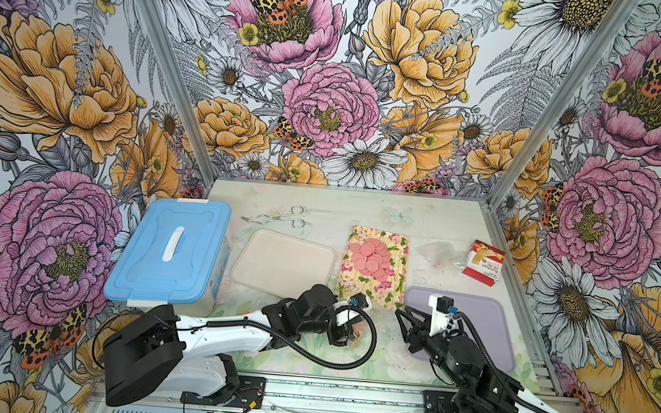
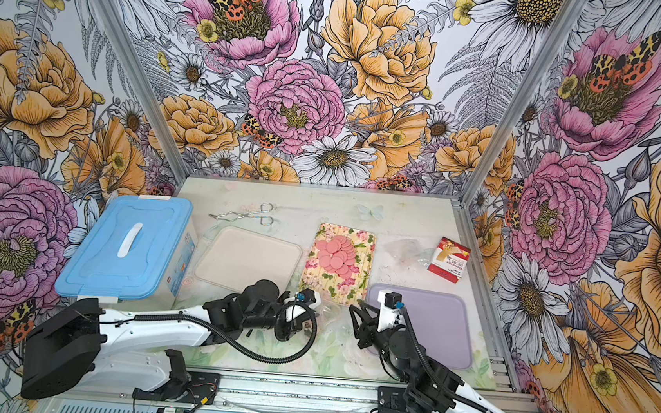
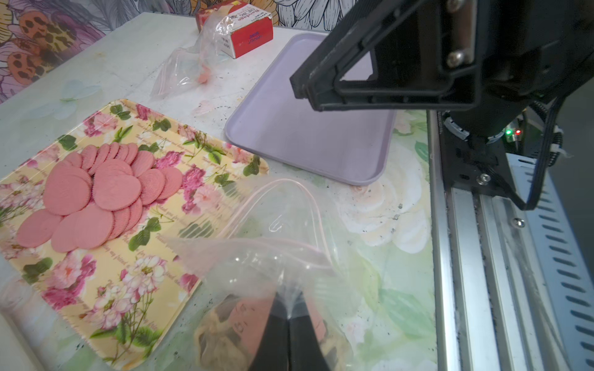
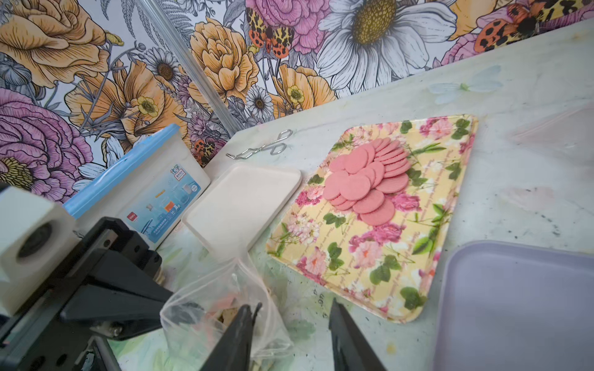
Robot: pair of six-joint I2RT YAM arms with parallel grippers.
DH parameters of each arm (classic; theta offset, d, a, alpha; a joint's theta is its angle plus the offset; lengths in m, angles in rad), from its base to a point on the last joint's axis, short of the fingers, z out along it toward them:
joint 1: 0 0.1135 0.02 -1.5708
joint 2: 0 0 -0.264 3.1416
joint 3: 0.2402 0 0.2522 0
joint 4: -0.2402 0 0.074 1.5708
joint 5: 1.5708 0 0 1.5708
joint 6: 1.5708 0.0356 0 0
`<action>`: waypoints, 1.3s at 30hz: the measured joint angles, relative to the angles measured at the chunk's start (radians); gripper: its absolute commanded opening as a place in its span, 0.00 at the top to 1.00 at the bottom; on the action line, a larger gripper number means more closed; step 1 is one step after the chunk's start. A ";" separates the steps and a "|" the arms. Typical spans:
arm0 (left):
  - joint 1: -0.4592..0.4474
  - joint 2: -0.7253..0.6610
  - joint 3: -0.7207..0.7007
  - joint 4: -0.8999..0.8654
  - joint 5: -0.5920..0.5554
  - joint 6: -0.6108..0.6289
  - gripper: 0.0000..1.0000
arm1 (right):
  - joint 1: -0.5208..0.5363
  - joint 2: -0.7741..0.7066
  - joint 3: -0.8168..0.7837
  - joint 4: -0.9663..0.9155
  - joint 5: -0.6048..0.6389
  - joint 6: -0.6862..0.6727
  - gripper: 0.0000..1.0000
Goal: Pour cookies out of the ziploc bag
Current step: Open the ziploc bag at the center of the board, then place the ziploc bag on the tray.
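Your left claw (image 3: 289,316) is pinched shut on the clear film of the ziploc bag (image 3: 273,244), with plastic gathered between its two fingers. The bag hangs from your claw with its mouth gaping. The cookies (image 3: 221,327) are inside it, beige, dark-brown and pink pieces heaped at the bottom, below your claw.

Your right claw (image 4: 291,318) stands open, jaws apart and nothing between them. One finger is just beside the bag's film; you cannot tell whether it touches.

In both top views the two claws sit near each other in the lower middle of the frame. Just above them is the floral tray (image 1: 389,286), carrying an overlapping pile of pink rounds (image 1: 371,258). The lilac tray (image 1: 482,315) lies at the lower right of the surface, partly under your right arm. The cream tray (image 1: 283,260) is left of the floral one, with the metal tongs (image 1: 279,217) above it. The blue-lidded box (image 1: 170,242) is at the far left. At the right edge are a red carton (image 1: 483,264) and, beside it, a second clear bag (image 1: 437,251).
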 measured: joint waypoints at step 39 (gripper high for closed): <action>-0.053 0.880 0.927 -0.149 0.145 0.050 0.94 | -0.001 -0.184 0.423 -0.689 0.278 0.109 0.53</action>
